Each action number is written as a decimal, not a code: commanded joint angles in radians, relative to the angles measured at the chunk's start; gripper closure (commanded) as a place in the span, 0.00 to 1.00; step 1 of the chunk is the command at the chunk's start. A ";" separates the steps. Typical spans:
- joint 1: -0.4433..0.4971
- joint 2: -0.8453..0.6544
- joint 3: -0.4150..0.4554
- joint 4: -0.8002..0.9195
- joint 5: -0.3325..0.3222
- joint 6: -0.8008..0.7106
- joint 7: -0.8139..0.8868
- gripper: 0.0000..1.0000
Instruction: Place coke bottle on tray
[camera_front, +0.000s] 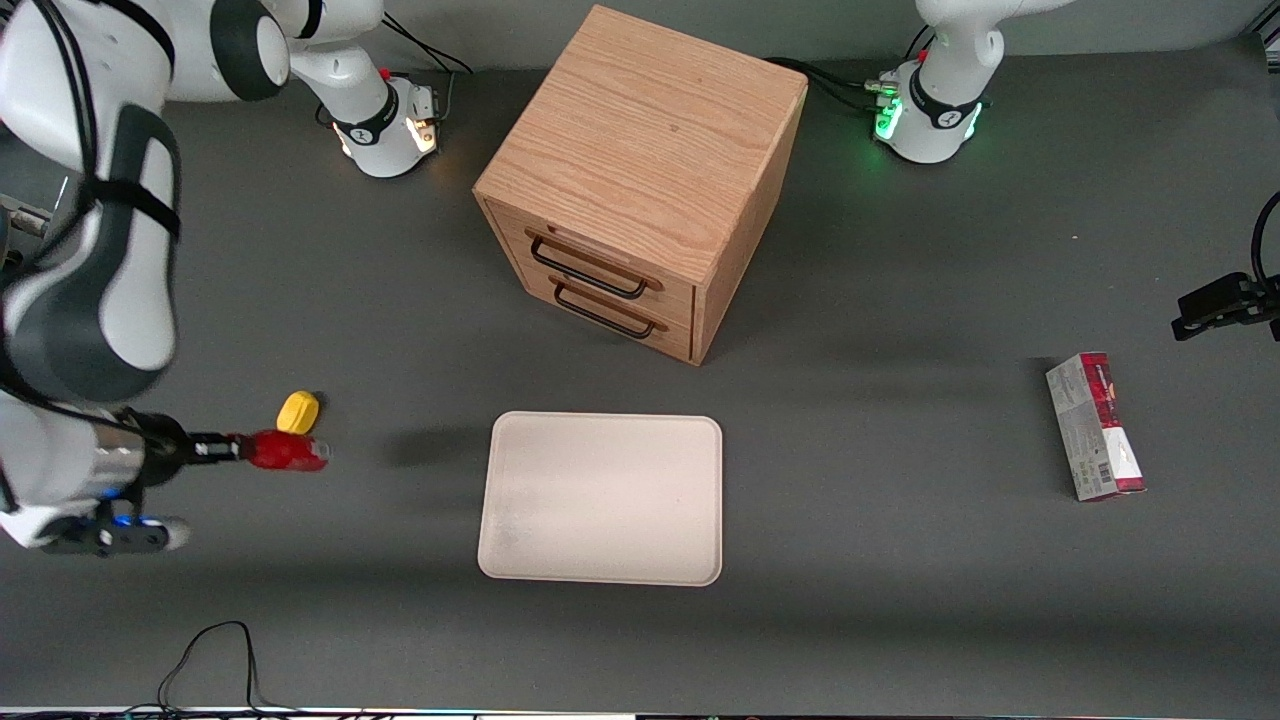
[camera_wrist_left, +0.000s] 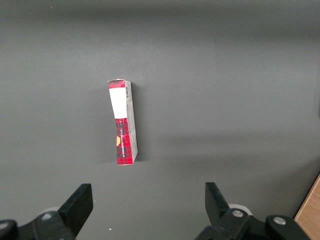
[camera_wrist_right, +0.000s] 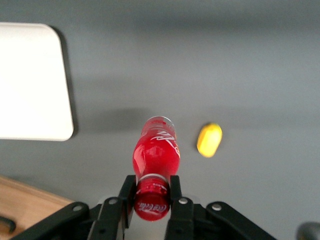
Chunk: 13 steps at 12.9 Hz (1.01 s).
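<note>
End effector (camera_wrist_right: 151, 194) clamping coke bottle (camera_wrist_right: 155, 152), well apart from tray (camera_front: 600, 497).

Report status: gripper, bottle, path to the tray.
Gripper shut on bottle at its cap end, near the lemon. Tray bare, bottle not yet over it. Nothing between bottle and tray.

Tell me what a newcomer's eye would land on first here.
The red coke bottle, clamped by its cap end in the gripper, held above the table toward the working arm's end, beside a yellow lemon-shaped object. Next, the bare cream tray at mid-table, with the wooden drawer cabinet farther from the front camera.
</note>
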 joint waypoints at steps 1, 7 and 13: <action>0.007 -0.251 -0.009 -0.260 -0.019 -0.003 -0.025 1.00; 0.023 -0.650 0.003 -0.695 -0.122 0.083 -0.027 1.00; 0.056 -0.692 0.012 -0.751 -0.146 0.135 -0.007 1.00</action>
